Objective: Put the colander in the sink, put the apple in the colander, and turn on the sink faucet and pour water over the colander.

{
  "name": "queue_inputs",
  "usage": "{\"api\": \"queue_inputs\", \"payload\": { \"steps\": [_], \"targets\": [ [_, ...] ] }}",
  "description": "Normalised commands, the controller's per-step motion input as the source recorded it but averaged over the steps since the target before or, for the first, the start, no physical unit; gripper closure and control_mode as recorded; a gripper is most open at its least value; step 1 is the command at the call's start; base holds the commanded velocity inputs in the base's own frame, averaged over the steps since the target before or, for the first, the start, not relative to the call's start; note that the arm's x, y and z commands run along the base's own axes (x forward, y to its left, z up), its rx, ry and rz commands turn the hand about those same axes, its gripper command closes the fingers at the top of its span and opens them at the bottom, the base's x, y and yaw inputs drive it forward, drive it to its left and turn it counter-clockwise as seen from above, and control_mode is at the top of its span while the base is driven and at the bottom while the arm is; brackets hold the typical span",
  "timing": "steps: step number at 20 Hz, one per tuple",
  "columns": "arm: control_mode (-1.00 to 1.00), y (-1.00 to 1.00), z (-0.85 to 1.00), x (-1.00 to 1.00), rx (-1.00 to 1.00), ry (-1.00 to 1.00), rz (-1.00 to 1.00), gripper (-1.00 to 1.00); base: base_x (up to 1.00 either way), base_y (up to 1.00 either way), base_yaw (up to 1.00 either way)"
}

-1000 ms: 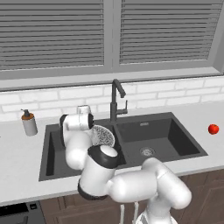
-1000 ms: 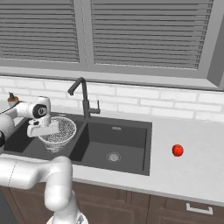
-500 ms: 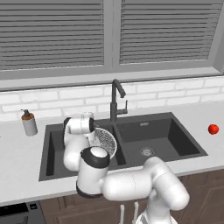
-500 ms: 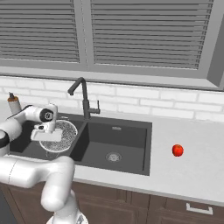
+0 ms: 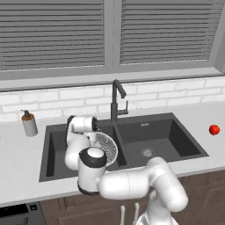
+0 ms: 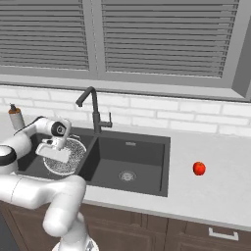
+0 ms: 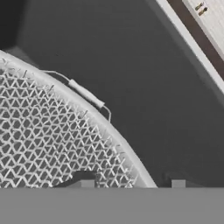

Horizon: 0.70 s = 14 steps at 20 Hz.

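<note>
Left base view: my gripper (image 5: pixel 93 134) sits low in the near basin of the sink (image 5: pixel 52 151), right at the colander (image 5: pixel 107 147) rim; faucet (image 5: pixel 116 99) just beyond it, apple (image 5: pixel 214 129) far off to the side on the counter (image 5: pixel 17 154).

Right base view: gripper (image 6: pixel 53 149) over the colander (image 6: pixel 66 156), which isn't settled yet in that basin; apple (image 6: pixel 198 168) well apart, past the other basin.

Hand view: rim of the colander (image 7: pixel 87 105) runs between my fingertips (image 7: pixel 86 183), one tip inside the mesh, one outside. Jaws part-open straddling the rim; can't tell if they pinch it.

Do it well: lower the colander until it settles, open fully, lift straight up so the rim doesn't snag, then go for the apple.
</note>
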Motion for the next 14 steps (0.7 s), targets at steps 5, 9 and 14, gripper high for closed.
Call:
{"api": "queue_inputs", "payload": {
  "steps": [5, 9, 14],
  "targets": [
    [-1.00, 0.39, 0.00, -0.24, 0.00, 0.30, -0.18, 1.00, 0.00, 0.00, 0.00],
    [-1.00, 0.42, 0.00, -0.34, -0.05, 0.21, -0.17, 1.00, 0.00, 0.00, 0.00],
    [-1.00, 0.33, 0.01, -0.14, -0.15, 0.13, -0.17, 1.00, 0.00, 0.00, 0.00]
  ]
}}
